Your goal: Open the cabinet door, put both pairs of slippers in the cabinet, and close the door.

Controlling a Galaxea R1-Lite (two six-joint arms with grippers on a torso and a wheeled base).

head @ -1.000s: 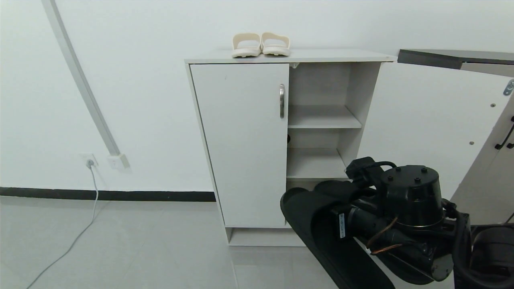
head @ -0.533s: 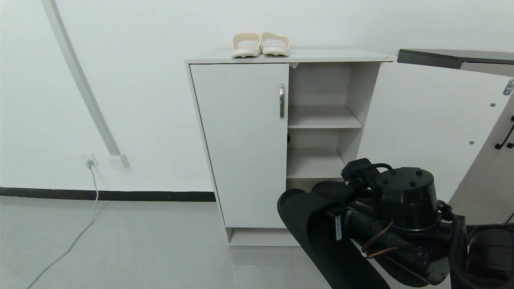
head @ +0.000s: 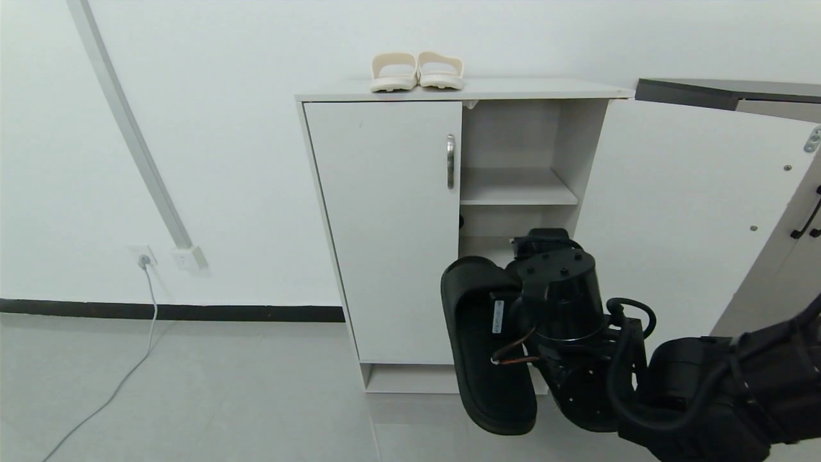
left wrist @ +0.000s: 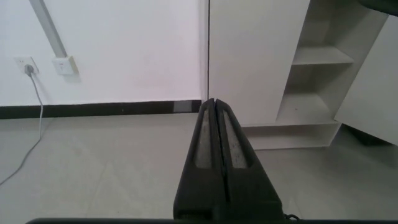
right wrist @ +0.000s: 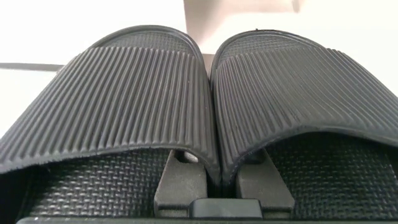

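A white cabinet point(head: 385, 224) stands against the wall with its left door shut and its right door point(head: 673, 205) swung wide open, baring two shelves point(head: 516, 189). A beige pair of slippers point(head: 417, 70) rests on the cabinet top. The black pair of slippers point(head: 487, 359) hangs side by side in front of the open compartment, toes up near the lower shelf. My right gripper point(right wrist: 214, 165) is shut on the black slippers point(right wrist: 211, 93), clamping their inner edges under the straps. My left gripper point(left wrist: 213, 106) is shut and holds nothing, low above the floor, facing the cabinet point(left wrist: 255, 56).
A wall socket point(head: 142, 260) with a grey cable trailing over the floor lies left of the cabinet. A slanted conduit point(head: 122, 122) runs down the wall. Dark-topped furniture point(head: 725, 90) stands behind the open door. Open floor lies to the left.
My right arm has lifted and swung toward the cabinet with the black slippers. The pair now hangs more upright, with its toes close to the lower shelf opening.
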